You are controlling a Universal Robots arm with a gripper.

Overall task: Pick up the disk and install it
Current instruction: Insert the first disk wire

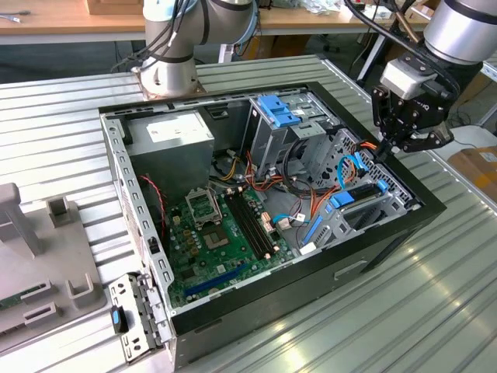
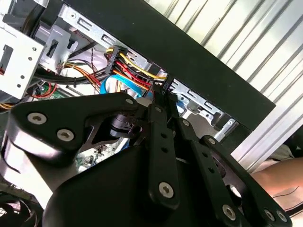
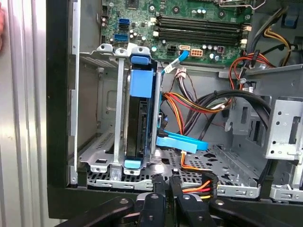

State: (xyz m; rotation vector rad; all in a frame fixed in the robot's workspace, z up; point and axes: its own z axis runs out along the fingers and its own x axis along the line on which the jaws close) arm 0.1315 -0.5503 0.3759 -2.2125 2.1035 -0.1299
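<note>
An open computer case [image 1: 256, 303] lies on its side on the ribbed metal desk [image 1: 435, 311], taking up the middle of the exterior view. The claw [image 1: 386, 149] hangs at the upper right of that frame, right over the middle of the case's right-hand rim, where a bundle of red, yellow and orange wires [image 1: 365, 145] meets the rim. In both wrist views its black fingers [image 3: 163, 198] stand pressed close together, a narrow stance, with the multicoloured wires [image 2: 130, 66] just beyond their tips; whether they pinch the connector there cannot be told. The disk [image 3: 141, 118] sits upright in the drive bay [image 3: 106, 109], a dark slab between bright blue rails with a blue tab at its top end and another at its lower end, seen left of centre in the first wrist view. A flat blue cable [image 3: 182, 142] lies on the perforated floor just beside the bay. The green motherboard [image 1: 217, 241] fills the lower middle of the case in the exterior view, the grey power supply [image 1: 171, 144] is above it, and a tall cage with a blue top [image 1: 276, 116] stands to the upper centre.
</note>
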